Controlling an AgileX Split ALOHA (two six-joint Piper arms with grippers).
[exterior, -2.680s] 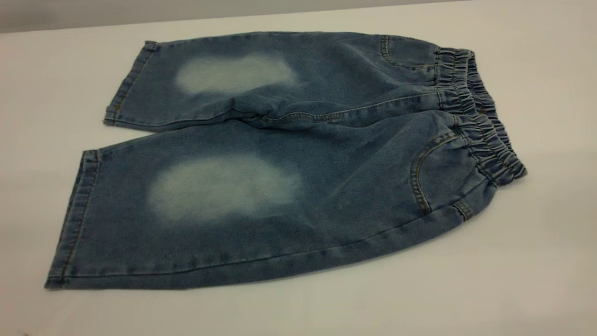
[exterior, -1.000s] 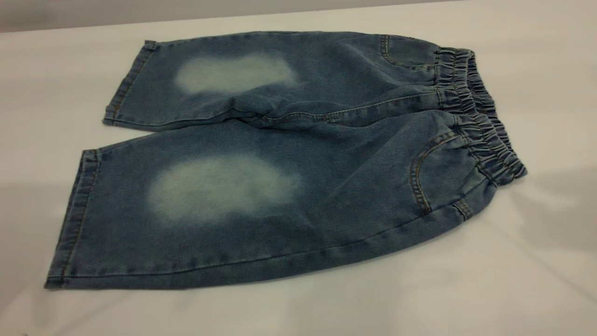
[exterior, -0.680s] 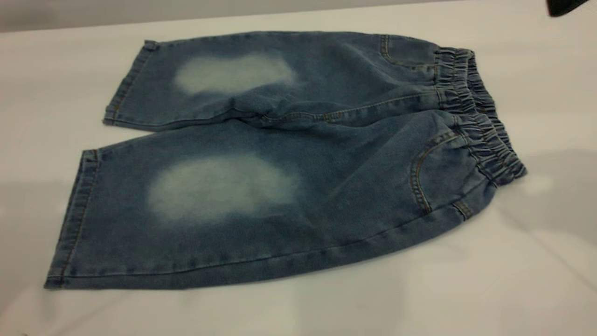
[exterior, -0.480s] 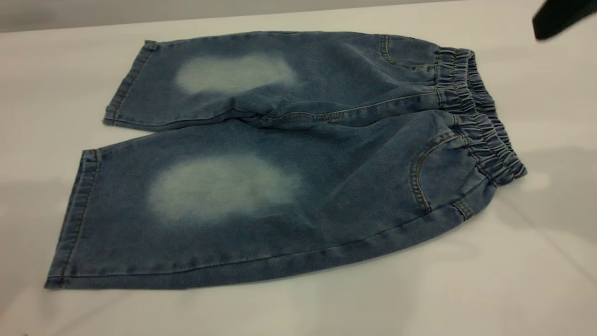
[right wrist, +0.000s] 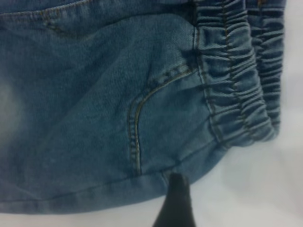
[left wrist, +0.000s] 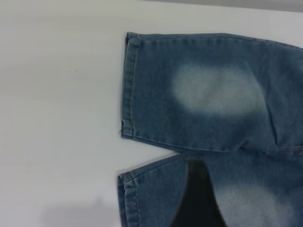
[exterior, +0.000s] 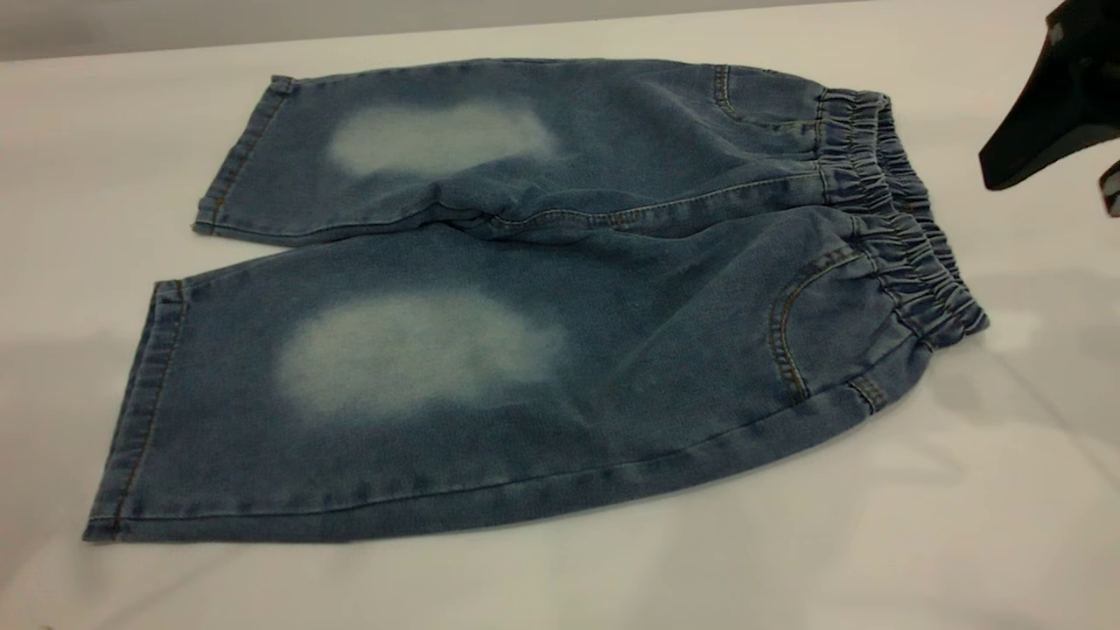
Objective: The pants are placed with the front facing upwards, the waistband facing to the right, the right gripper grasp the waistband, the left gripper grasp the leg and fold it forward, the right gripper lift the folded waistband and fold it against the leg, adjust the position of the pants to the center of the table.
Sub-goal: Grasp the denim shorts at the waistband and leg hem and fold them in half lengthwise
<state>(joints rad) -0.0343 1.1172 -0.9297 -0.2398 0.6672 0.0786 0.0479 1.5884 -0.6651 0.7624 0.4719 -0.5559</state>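
Observation:
The blue denim pants (exterior: 525, 297) lie flat on the white table (exterior: 962, 525), front up, legs to the left. The ruched waistband (exterior: 901, 219) is at the right. My right gripper (exterior: 1050, 188) hangs in the air at the far right, just beyond the waistband and apart from it, open and empty. In the right wrist view one black finger (right wrist: 175, 203) shows above the table by the waistband corner (right wrist: 246, 127). My left gripper is outside the exterior view. In the left wrist view one dark finger (left wrist: 196, 198) hovers over the near leg (left wrist: 246, 198), close to the leg hems (left wrist: 129, 85), holding nothing.
Bare table surface (exterior: 560, 586) surrounds the pants on all sides. The table's far edge (exterior: 350, 39) runs along the back, a little behind the far leg.
The right gripper has come into the exterior view from the upper right corner and dropped lower, nearer the waistband. The pants have not moved.

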